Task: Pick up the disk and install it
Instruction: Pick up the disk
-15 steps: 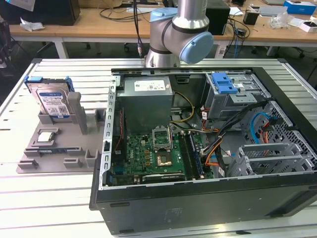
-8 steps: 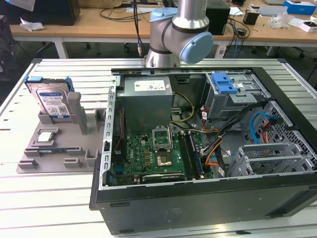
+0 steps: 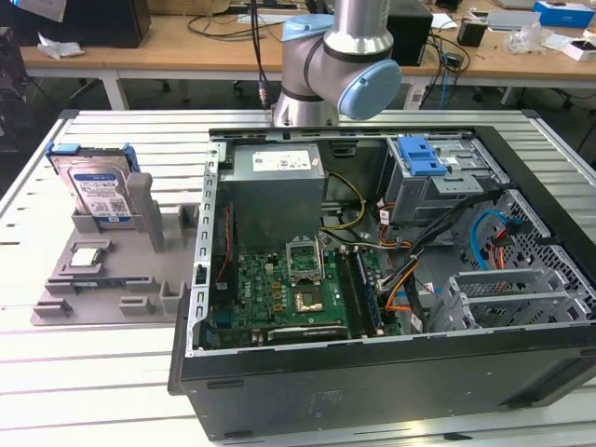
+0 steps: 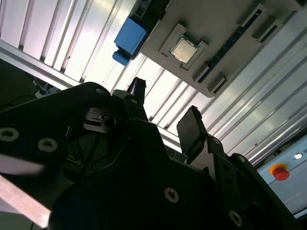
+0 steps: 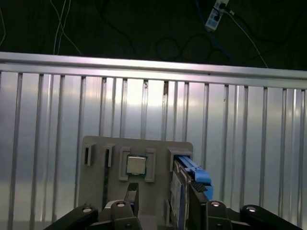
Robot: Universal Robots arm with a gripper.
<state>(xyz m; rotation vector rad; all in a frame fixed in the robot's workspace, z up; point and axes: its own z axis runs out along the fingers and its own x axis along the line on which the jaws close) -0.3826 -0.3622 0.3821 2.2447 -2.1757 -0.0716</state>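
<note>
Black fingers (image 4: 192, 125) of the end effector (image 4: 164, 108) loom closest in the second wrist view, spread apart with nothing between them. It is released and grips nothing. Beyond the fingers lie the ribbed metal bench (image 4: 268, 115) and a grey tray (image 4: 216, 43), and the end effector touches neither.

In the first wrist view the two fingers (image 5: 131, 197) stand just as wide, with the tray (image 5: 93, 191) seen past them. The disk (image 5: 194, 171) stands on edge in a slot of that tray, its blue frame uppermost, and one finger lines up with it in the picture. A small square chip (image 5: 136, 165) sits in a recess of the tray just beside the disk's slot.

In the exterior view the tray (image 3: 102, 279) rests on the bench (image 3: 93, 372) at nine o'clock of an open computer case (image 3: 372, 391). The disk (image 3: 98, 186) is upright at the tray's eleven o'clock corner, label facing the camera, apart from the case. The chip (image 3: 87, 258) lies flat at six o'clock of the disk. The arm (image 3: 340, 65) rises at the case's twelve o'clock. Inside the case, a green circuit board (image 3: 298, 289) lies at seven o'clock and a metal cage with a blue latch (image 3: 424, 154) sits at one o'clock.
</note>
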